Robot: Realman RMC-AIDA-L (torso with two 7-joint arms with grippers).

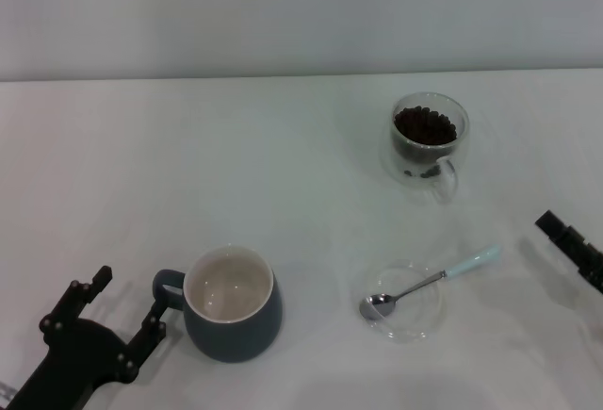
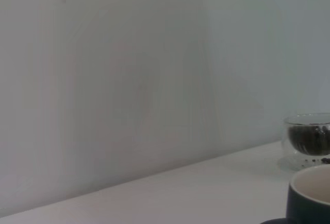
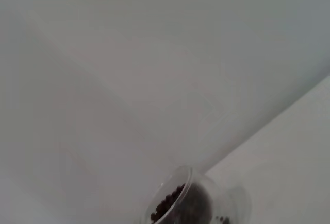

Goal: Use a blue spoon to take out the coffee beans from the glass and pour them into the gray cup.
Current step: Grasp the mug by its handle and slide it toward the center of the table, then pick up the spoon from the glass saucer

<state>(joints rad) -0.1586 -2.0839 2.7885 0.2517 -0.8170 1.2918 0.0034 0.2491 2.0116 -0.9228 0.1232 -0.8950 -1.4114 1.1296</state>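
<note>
The gray cup (image 1: 232, 304) stands at the front left, its cream inside bare, its handle pointing left. The glass (image 1: 427, 137) with the coffee beans (image 1: 425, 125) stands at the back right. The blue spoon (image 1: 430, 283) lies with its bowl on a clear saucer (image 1: 403, 302), and its handle points to the right and away. My left gripper (image 1: 121, 304) is open and empty just left of the cup's handle. My right gripper (image 1: 570, 243) is at the right edge, right of the spoon. The left wrist view shows the cup (image 2: 309, 195) and the glass (image 2: 308, 139). The right wrist view shows the glass (image 3: 188, 203).
The white table (image 1: 283, 174) runs back to a pale wall. Nothing else stands on it.
</note>
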